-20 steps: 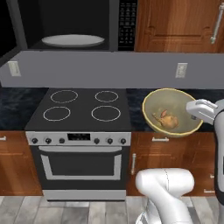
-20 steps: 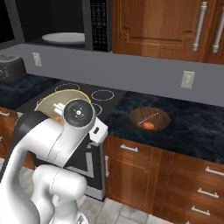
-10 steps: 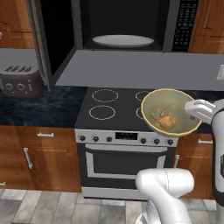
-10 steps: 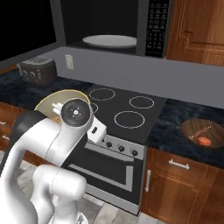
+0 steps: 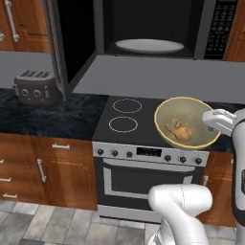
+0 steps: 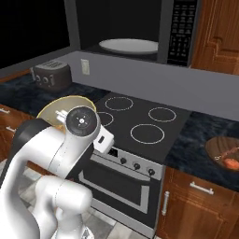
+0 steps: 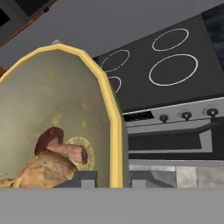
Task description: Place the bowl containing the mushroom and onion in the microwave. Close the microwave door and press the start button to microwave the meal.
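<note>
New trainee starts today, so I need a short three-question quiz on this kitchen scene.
1. True or false: the microwave door is shut.
2. What sits inside the microwave? A) a white turntable plate B) a toaster C) a tomato
3. What do the jaws grip?

Key:
1. False; it stands open.
2. A, the turntable plate.
3. The rim of the bowl, held above the stove with the meal inside.
</note>
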Available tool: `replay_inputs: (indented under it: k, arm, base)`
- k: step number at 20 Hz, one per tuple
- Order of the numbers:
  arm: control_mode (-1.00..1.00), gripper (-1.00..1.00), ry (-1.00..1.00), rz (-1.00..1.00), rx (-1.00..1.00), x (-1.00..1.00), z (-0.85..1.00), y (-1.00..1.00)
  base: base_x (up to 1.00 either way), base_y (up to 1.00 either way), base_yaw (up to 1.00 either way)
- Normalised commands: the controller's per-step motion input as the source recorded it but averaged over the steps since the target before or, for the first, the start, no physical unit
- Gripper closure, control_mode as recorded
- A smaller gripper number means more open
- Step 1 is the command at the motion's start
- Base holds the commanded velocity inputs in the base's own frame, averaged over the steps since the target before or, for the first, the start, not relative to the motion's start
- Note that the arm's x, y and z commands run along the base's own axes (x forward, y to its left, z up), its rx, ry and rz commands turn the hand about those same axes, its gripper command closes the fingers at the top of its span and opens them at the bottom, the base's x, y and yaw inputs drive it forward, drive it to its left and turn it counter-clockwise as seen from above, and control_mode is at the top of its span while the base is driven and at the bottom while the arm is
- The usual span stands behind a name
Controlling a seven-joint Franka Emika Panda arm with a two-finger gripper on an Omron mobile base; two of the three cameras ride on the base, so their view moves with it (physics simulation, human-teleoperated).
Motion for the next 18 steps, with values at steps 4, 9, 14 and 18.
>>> replay_inputs:
  k: [4, 9, 14, 18]
  arm:
    - [1.0, 1.0, 0.0, 0.0, 0.0, 0.0, 0.0, 0.0]
    - [1.0, 1.0, 0.0, 0.0, 0.0, 0.0, 0.0, 0.0]
    - [1.0, 1.0, 0.0, 0.0, 0.0, 0.0, 0.0, 0.0]
    - [1.0, 1.0, 0.0, 0.0, 0.0, 0.0, 0.0, 0.0]
  base:
    - [0.46, 0.0, 0.2]
    - [0.52, 0.0, 0.18]
    - [0.58, 0.0, 0.15]
    - [0.6, 0.0, 0.13]
